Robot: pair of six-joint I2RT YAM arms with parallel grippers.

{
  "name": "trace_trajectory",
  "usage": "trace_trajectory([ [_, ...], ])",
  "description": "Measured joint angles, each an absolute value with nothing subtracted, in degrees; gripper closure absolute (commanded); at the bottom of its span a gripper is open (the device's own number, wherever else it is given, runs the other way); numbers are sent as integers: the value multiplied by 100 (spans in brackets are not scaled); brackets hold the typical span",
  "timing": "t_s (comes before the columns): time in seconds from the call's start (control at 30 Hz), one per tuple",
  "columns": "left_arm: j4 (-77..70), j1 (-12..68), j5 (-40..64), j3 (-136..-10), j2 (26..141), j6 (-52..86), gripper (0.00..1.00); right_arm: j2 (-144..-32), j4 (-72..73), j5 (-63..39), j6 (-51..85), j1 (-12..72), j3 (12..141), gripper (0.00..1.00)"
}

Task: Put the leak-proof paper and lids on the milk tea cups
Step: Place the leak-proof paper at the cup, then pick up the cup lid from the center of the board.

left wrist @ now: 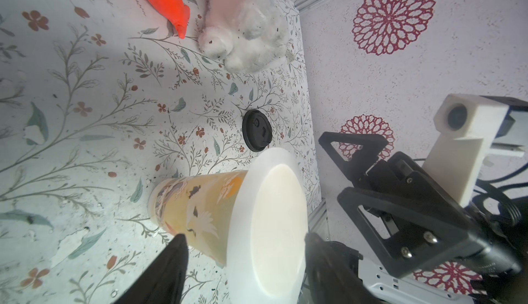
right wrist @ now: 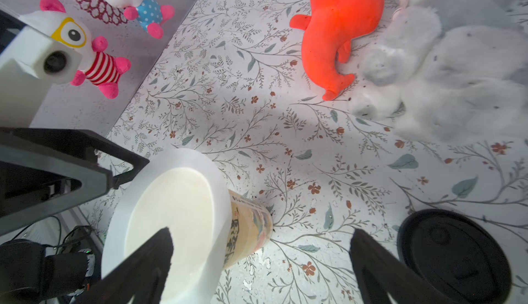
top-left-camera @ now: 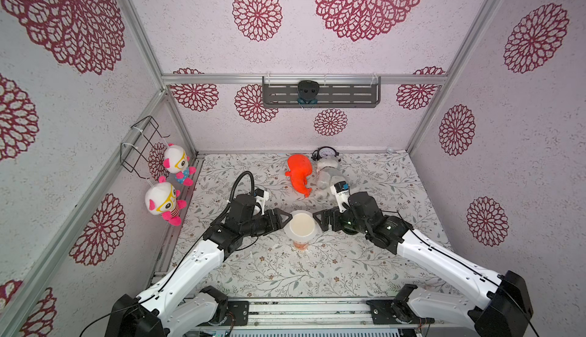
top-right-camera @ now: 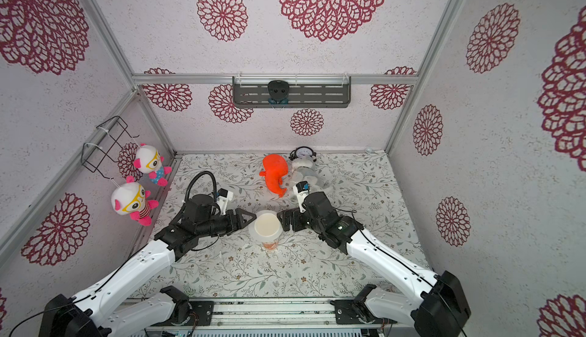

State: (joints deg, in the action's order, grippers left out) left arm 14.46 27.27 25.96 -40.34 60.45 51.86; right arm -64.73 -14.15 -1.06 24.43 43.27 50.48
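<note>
Left end effector (top-left-camera: 288, 218): at 9 o'clock of the milk tea cup (top-left-camera: 300, 245), jaws parted either side of the leak-proof paper (top-left-camera: 300, 227) edge, apparently gripping nothing.
Leak-proof paper: flat over the cup's mouth, overhanging all round, likely to seal it.
Milk tea cup: upright mid-desk (top-left-camera: 364, 256).
Right end effector (top-left-camera: 317, 217): at the cup's 3 o'clock, spread wide, empty.

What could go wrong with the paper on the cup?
1. The paper only lies loose on the cup and sticks out past the rim. The left gripper and right gripper, both open, sit right beside its edge, so a finger might catch it and drag it off.
2. The cup is tall with a narrow bottom; a bump from either gripper might tip it.
</note>
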Motion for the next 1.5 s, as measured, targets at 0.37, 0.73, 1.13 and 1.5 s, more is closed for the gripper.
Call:
trace_trajectory([
  [0.37, 1837, 2123, 2324, -4453, 5839, 4646, 2, -5872, -2722, 1343, 2486, 3347, 4840, 2],
  [0.73, 1933, 1935, 1914, -4571, 5889, 4163, 2, -7968, -2685, 1107, 2386, 2709, 4659, 16],
  [1.13, 2003, 1680, 1898, -4569, 5942, 4023, 2, -9174, -2102, 694, 2294, 2462, 5168, 17],
  [1.5, 2023, 1608, 1942, -4512, 5953, 4001, 2, -9509, -2003, 696, 2239, 2462, 5271, 26],
])
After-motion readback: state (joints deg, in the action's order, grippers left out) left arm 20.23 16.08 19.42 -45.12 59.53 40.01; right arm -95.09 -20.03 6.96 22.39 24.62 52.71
